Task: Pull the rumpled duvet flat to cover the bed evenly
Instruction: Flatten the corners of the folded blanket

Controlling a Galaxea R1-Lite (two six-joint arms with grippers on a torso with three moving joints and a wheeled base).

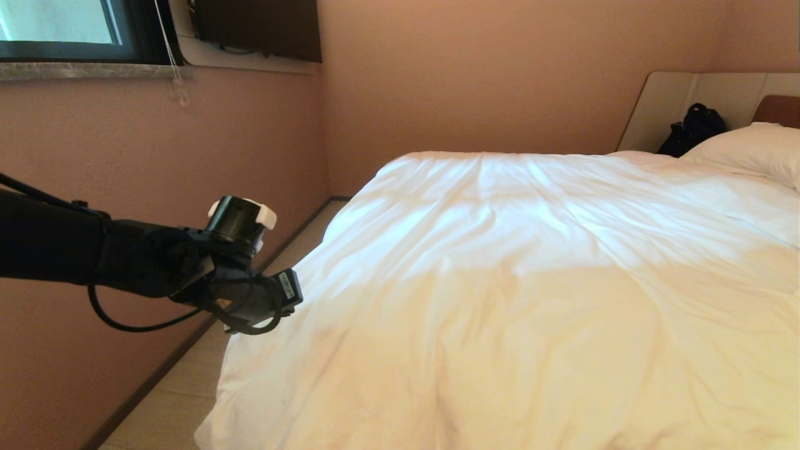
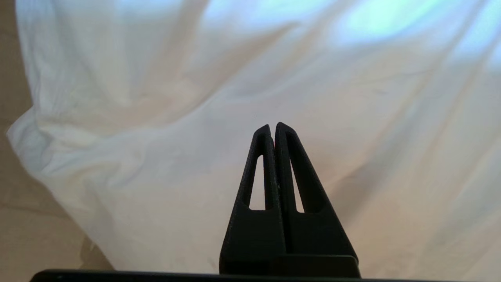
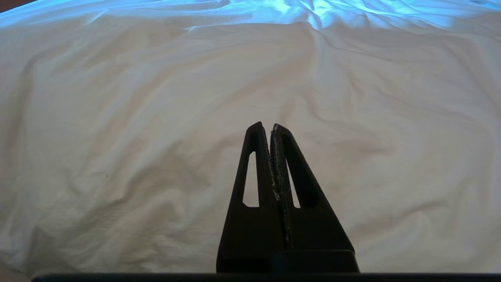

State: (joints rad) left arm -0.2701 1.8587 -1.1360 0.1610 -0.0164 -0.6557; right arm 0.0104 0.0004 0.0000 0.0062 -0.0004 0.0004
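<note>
The white creased duvet [image 1: 531, 281] lies spread over the bed and hangs over its near left corner; the mattress and base are hidden under it. The brown headboard [image 1: 778, 109] shows at the far right. My left gripper [image 1: 275, 300] hovers at the duvet's left edge. In the left wrist view it [image 2: 273, 127] is shut with nothing between the fingers, a little above the draped duvet [image 2: 313, 98]. My right gripper [image 3: 266, 126] is out of the head view. In its own view it is shut and empty above the wrinkled duvet [image 3: 156, 117].
A white pillow [image 1: 750, 153] lies at the head of the bed, with a black bag [image 1: 690, 128] behind it. A pink wall [image 1: 156, 156] runs close along the bed's left side, leaving a narrow strip of floor [image 1: 181, 394]. A window [image 1: 62, 25] is high on the left.
</note>
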